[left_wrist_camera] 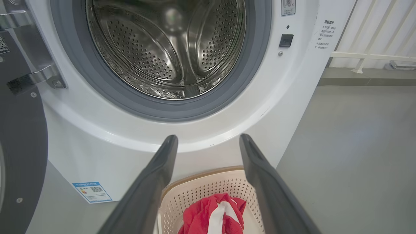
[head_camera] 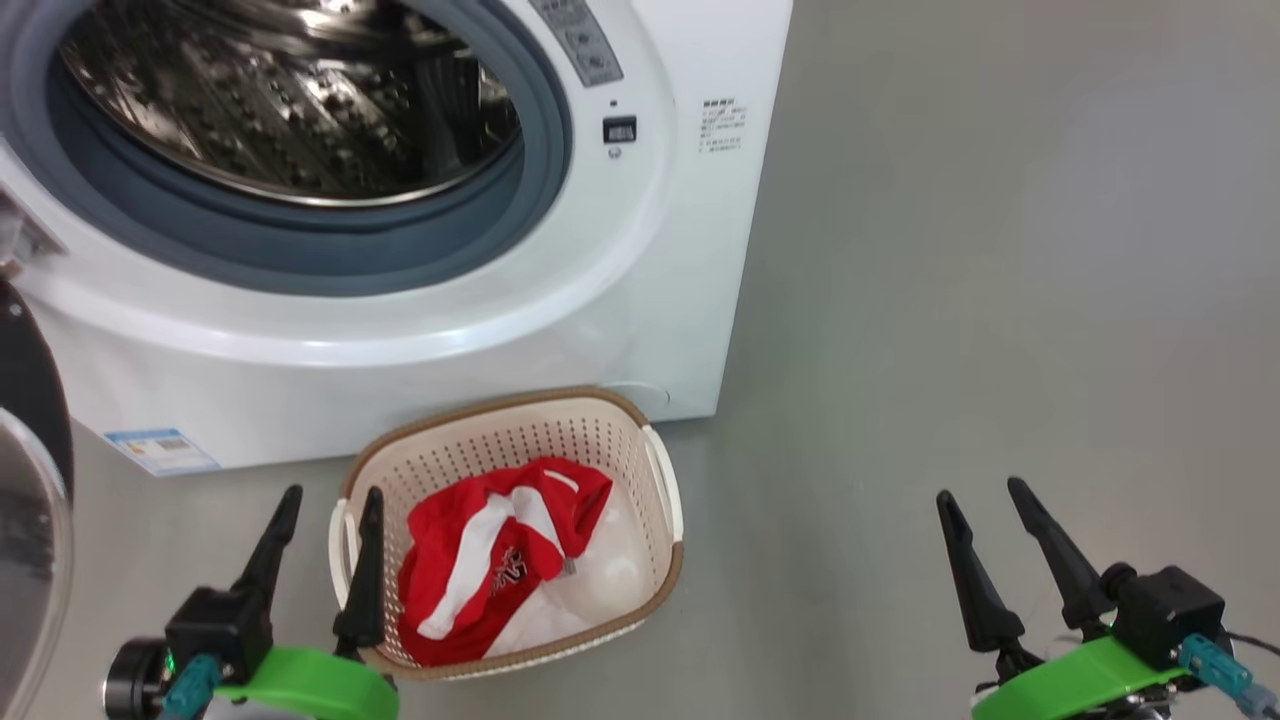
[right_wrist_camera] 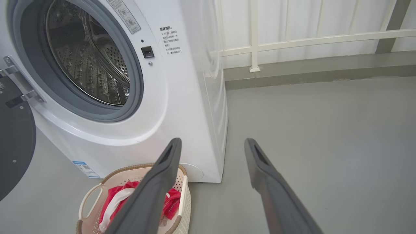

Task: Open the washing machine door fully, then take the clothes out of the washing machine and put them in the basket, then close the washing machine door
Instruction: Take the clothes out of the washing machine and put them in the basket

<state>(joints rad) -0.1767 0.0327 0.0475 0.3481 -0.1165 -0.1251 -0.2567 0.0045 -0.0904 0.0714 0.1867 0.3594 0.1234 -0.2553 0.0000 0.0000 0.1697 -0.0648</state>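
1. Left gripper (head_camera: 332, 492) hung low before the washing machine (head_camera: 640, 300), just beside the basket (head_camera: 500, 405); right gripper (head_camera: 982, 490) hung well off past the machine's right corner, over bare floor (head_camera: 1000, 250). Jaws of both stood wide apart, holding nothing.
2. We found the clothes (head_camera: 470, 540) heaped in the basket, which sat close against the machine's foot; its drum (head_camera: 300, 100) looked empty.
3. We judged the door (head_camera: 30, 400), swung open left of the machine's mouth, the remaining job: rigid, hinged, likely weighty, glass slick. Best pushed at the black rim, far from the hinge.
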